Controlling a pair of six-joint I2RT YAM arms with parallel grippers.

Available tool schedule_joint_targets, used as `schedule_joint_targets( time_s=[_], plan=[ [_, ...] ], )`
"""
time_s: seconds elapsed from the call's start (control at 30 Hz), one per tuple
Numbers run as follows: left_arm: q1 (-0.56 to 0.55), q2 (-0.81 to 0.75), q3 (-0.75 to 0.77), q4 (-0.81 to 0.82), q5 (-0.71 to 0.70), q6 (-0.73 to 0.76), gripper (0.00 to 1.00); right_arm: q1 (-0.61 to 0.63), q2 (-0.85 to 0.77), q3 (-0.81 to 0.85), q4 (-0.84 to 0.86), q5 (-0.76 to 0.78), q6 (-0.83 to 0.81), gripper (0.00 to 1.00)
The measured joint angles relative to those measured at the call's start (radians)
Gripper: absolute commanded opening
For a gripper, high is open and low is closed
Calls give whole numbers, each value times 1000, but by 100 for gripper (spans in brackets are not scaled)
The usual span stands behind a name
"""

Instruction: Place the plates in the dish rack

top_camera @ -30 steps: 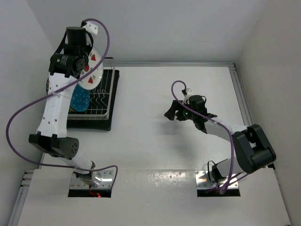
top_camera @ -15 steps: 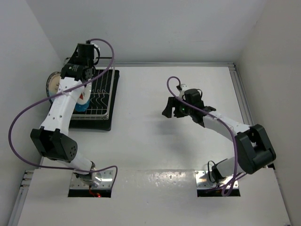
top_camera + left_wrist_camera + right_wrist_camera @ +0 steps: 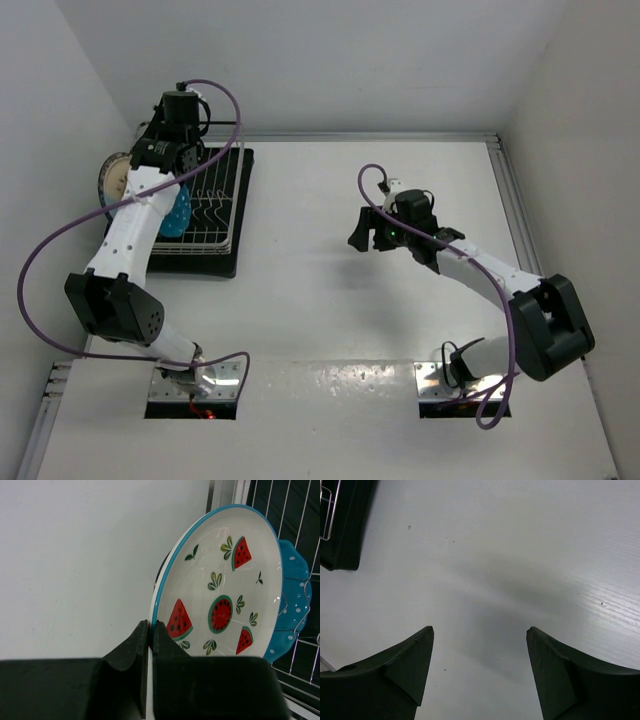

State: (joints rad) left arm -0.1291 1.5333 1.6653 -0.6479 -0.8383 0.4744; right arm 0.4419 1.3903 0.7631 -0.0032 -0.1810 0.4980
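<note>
On the left, the left arm stretches out to the far end of the dish rack (image 3: 215, 215). Its hand (image 3: 151, 626) is pinched tight on the rim of the watermelon plate (image 3: 220, 590), which is held on edge just in front of the blue dotted plate (image 3: 291, 575) in the rack. Further right, the right arm reaches low over the table (image 3: 300, 300), its hand (image 3: 480, 630) spread wide and holding nothing.

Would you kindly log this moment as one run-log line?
left gripper: shut on watermelon plate at dish rack | right gripper: open, empty | blue dotted plate: in rack
</note>
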Motion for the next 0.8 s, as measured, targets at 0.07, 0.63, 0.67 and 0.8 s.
schedule_joint_targets(
  time_s=[0.07,0.63,0.67,0.8],
  plan=[
    [0,-3,-5,9,-3,1,0,0,0,-2,-2,3,-4,74],
    [18,-19,-167,66,31,-21,0,0,-16,-23,-6,22,-21,74],
    [18,-20,-172,68,37,-26,0,0,-16,-23,-6,22,-21,74],
    [19,-32,-239,87,60,-59,0,0,-18,-25,-6,22,-21,74]
  ],
)
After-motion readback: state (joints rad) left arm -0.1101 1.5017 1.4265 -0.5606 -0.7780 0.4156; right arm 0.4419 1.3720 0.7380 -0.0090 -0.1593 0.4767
